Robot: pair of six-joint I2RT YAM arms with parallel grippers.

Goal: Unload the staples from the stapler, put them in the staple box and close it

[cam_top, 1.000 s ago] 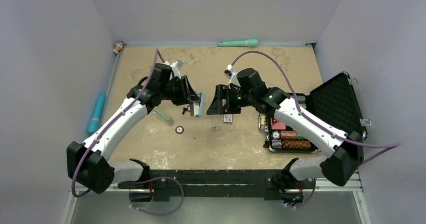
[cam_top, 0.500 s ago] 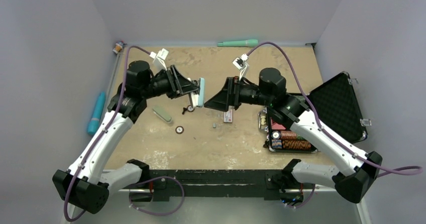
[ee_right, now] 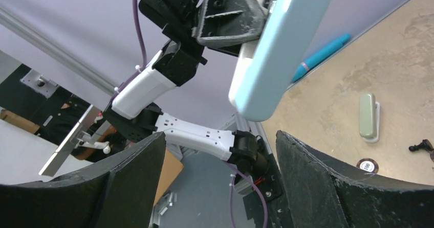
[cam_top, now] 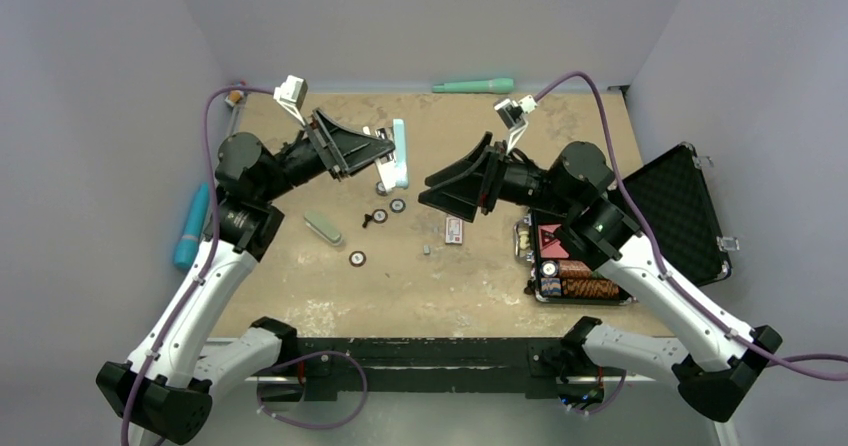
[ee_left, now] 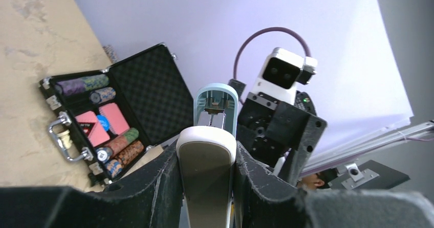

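Smooth rounded stapler (cam_top: pixel 400 148) between seemingly foam pads (ee_left: pixel 165 187) of left gripper (ee_left: pixel 207 159)

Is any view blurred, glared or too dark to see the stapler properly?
Top external: even light, soft shadows, no glare; the stapler is small but sharp. Left wrist: the stapler fills the centre, its near end slightly soft; the left fingers are dark along the bottom edge. Right wrist: the stapler is crisp against the pale wall; the right fingers are dark at the bottom.
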